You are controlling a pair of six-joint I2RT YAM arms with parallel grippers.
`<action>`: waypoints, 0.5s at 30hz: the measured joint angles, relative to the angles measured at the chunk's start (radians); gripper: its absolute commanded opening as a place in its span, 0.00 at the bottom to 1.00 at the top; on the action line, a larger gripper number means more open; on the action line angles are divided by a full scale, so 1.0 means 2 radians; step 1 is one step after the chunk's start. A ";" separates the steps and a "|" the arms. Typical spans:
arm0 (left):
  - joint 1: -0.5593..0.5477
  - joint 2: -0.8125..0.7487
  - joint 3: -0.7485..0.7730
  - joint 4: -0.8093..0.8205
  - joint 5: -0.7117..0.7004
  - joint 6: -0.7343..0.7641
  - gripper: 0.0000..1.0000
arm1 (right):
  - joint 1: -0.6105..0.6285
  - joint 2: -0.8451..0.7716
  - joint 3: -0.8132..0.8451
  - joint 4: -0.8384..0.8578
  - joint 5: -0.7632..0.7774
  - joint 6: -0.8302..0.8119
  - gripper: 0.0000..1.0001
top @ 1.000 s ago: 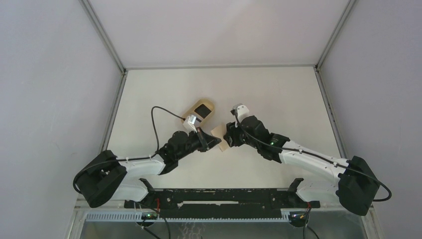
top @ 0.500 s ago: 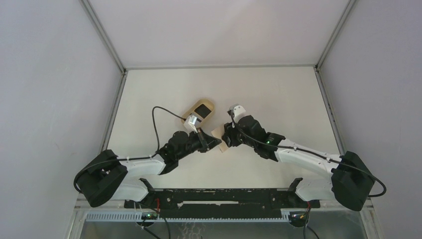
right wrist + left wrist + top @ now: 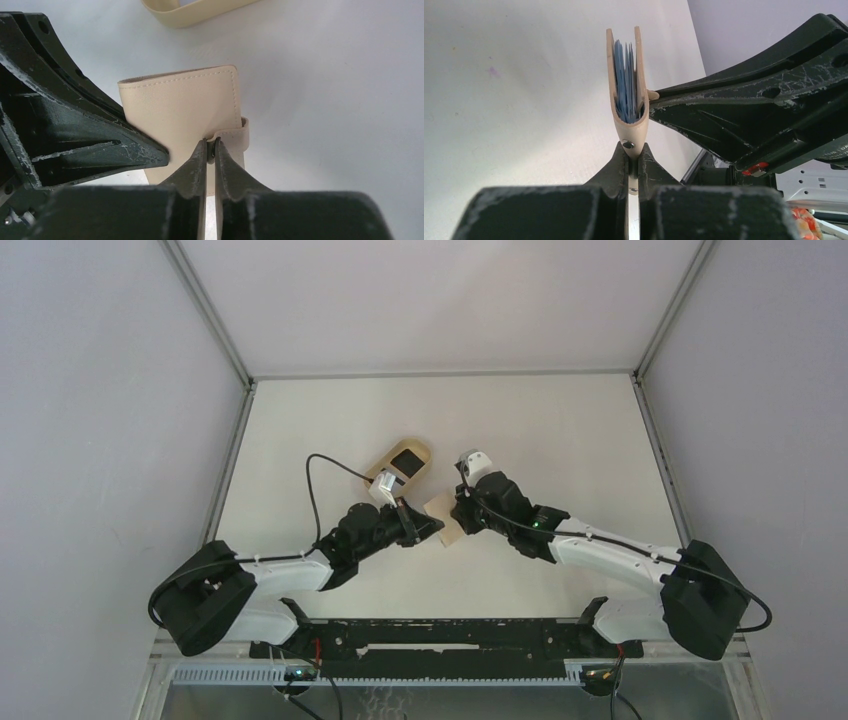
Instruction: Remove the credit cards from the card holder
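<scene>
Mid-way across the bench point(image 3: 560, 440) our left gripper point(image 3: 633, 149) clamped the folded edge of the tan leather fold-over card holder point(image 3: 631, 131); our right gripper point(image 3: 210, 148) pinched its snap tab point(image 3: 233, 138). We saw edges of thin grey-blue cards point(image 3: 624, 85) inside.

A matte white table point(image 3: 560, 430) sits enclosed by plain pale grey walls point(image 3: 100, 390), with thin metal struts point(image 3: 205, 310) marking the corners, evenly lit.

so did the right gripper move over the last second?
Yes, slightly: the right gripper, shut on the wallet, shifted left toward the tan tray, which stayed put.
</scene>
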 measured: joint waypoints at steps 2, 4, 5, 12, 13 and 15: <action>0.000 0.000 0.000 -0.001 0.000 0.000 0.00 | 0.000 0.001 0.000 -0.001 0.002 -0.001 0.00; 0.000 0.000 0.000 -0.002 -0.001 0.000 0.00 | -0.001 0.001 0.000 -0.001 0.004 -0.001 0.00; 0.000 0.000 0.000 -0.002 -0.001 0.000 0.00 | -0.002 0.001 0.000 -0.001 0.005 -0.001 0.00; 0.000 -0.006 0.000 -0.003 -0.005 0.001 0.00 | -0.023 -0.010 0.000 -0.004 -0.012 -0.001 0.00; 0.000 -0.009 0.000 -0.003 -0.004 0.001 0.00 | -0.030 -0.015 0.000 -0.006 -0.010 -0.001 0.00; 0.000 -0.016 0.000 -0.003 -0.003 0.001 0.00 | -0.048 -0.024 -0.002 -0.011 -0.004 -0.001 0.00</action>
